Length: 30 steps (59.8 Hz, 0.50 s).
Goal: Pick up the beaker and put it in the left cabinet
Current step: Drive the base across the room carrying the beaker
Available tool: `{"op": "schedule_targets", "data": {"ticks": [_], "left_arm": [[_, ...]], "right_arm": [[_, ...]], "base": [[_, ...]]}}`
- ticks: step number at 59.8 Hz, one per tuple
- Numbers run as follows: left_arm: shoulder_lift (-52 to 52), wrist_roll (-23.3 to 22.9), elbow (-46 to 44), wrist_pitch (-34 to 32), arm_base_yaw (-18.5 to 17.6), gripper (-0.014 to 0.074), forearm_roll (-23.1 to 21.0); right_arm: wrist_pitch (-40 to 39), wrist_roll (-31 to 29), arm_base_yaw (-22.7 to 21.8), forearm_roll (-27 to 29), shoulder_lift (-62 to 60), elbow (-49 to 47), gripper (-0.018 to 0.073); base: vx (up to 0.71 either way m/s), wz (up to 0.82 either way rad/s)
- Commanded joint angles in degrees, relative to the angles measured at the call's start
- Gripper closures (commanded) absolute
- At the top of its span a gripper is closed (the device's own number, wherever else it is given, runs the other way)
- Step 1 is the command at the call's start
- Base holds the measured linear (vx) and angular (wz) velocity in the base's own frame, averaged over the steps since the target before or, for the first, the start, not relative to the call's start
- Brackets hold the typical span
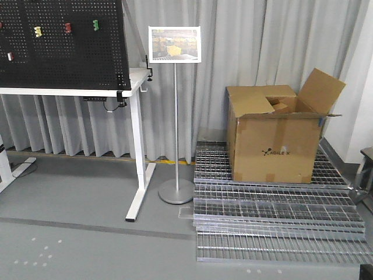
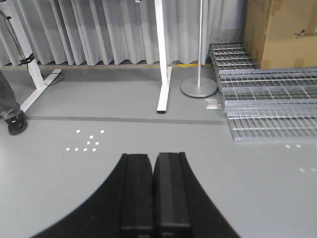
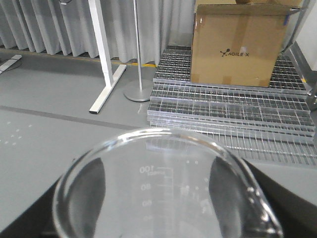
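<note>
Grey floor (image 3: pixel 49 99), curtains (image 3: pixel 49 25) and steel gratings (image 3: pixel 228 104) lie behind. The right gripper (image 3: pixel 158 198) pinches the beaker (image 3: pixel 156 171) by its walls; it is probably light, slick, fragile glass. The left gripper (image 2: pixel 154 198) is pressed together.

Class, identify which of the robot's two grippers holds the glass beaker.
The right gripper, with the beaker in its grasp; the left gripper is closed on nothing.

Open cardboard box (image 1: pixel 274 146) sits on metal gratings (image 1: pixel 280 233) beside a sign stand (image 1: pixel 176 116).
</note>
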Motion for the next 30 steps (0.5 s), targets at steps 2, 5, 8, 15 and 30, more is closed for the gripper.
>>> {"op": "schedule_targets", "data": {"ticks": [2,5,8,15,30], "left_arm": [[-0.56,-0.23,-0.89,-4.29,-0.31,0.0593,0.19],[-0.56,-0.23,-0.89,-4.29,-0.31,0.0593,0.19],[-0.56,-0.23,-0.89,-4.29,-0.31,0.0593,0.19],[-0.56,-0.23,-0.89,-4.29,-0.31,0.0593,0.19],[-0.56,-0.23,-0.89,-4.29,-0.31,0.0593,0.19]], "right_arm": [[-3.84,-0.46,-0.21,-1.71,0.09,-1.65,0.056],[-3.84,-0.46,-0.21,-1.71,0.09,-1.65,0.056],[-3.84,-0.46,-0.21,-1.71,0.09,-1.65,0.056],[-3.84,-0.46,-0.21,-1.71,0.09,-1.65,0.056],[-3.84,-0.46,-0.21,-1.71,0.09,-1.65,0.056]], "base": [[0.49,0.03],[0.49,0.03],[0.49,0.03],[0.49,0.01],[0.49,-0.1]]}}
